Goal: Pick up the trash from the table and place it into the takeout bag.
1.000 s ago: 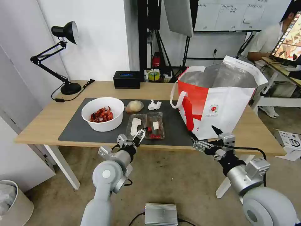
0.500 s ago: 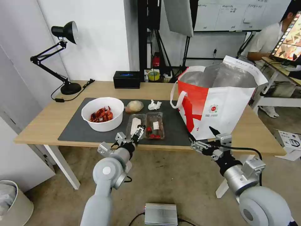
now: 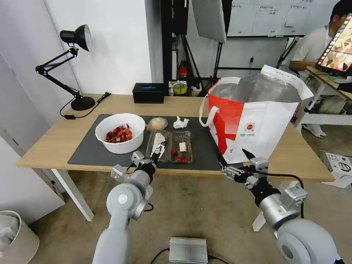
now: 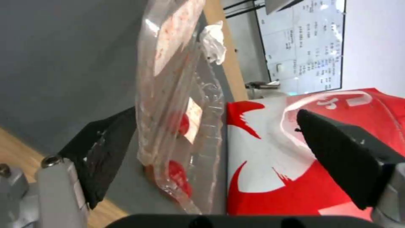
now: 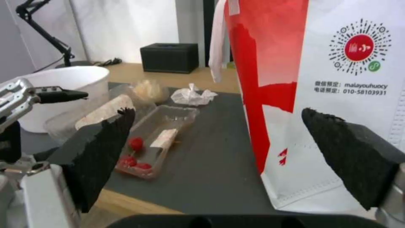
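Left gripper (image 3: 158,148): over the near edge of the dark grey mat (image 3: 91,150), fingers spread wide, one pad beside the raised lid half of the clear hinged tray (image 3: 169,146); whether that pad touches the lid cannot be told.
Right gripper (image 3: 234,161): off the near table edge, just before the takeout bag's near corner, jaws wide apart, holding nothing.
Clear hinged tray: on the mat, between the white bowl and the takeout bag; red scraps and a white slip lie in its half nearer the bag, and the other half stands tilted up off the mat.
White bowl (image 3: 120,132): on the mat, on the tray's far side from the takeout bag, red shells inside.
Beige wrapped lump (image 3: 157,124): on the mat, behind the tray.
Crumpled tissue (image 3: 180,122): on the mat beside the lump, nearer the bag.
Takeout bag (image 3: 253,117): upright on the table, mouth open with silver lining showing, red-and-white side toward the tray, white strap (image 3: 206,110) hanging over it.
Table (image 3: 55,137): light wood on white legs.
Black box (image 3: 148,93): at the back table edge, behind the mat.
Desk lamp (image 3: 75,66): black, at the back corner farthest from the bag.
Room: white wall, a whiteboard (image 3: 264,16) behind the bag, bare floor.
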Tool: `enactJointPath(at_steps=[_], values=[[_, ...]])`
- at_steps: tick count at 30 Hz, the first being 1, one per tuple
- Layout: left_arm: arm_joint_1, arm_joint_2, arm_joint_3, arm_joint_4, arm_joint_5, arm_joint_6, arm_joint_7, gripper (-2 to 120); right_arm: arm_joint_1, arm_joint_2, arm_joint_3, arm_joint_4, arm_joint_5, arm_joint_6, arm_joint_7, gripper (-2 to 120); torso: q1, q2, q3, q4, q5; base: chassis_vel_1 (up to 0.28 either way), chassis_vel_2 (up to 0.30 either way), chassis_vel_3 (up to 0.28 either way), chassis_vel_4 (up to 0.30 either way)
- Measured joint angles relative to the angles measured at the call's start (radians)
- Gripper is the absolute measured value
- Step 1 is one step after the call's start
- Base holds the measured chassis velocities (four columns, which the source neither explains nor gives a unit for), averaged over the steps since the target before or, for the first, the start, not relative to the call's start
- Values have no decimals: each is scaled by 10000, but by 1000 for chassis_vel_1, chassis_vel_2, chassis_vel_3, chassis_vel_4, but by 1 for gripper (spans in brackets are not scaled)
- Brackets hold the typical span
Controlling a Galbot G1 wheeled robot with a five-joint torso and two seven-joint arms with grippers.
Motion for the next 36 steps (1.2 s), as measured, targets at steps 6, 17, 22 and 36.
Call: enactJointPath(at_steps=[6,17,22,36], values=[[-3,-1,29,-90,4,-1,116,100,-5,-38,41,20,23,30,-14,100,0,0,0,0,0,0,0,0,0],[23,0,57,-339,6,-210,419,100,75,-102,32,21,87,42,-16,100,0,0,0,0,0,0,0,0,0],[56,1,132,-485,-3,-261,611,100,44,-120,57,21,125,69,-19,100,0,0,0,0,0,0,0,0,0],[302,-12,1158,-812,202,-270,698,100,-274,12,318,132,140,193,-51,100,0,0,-1,-1,0,0,0,0,0]])
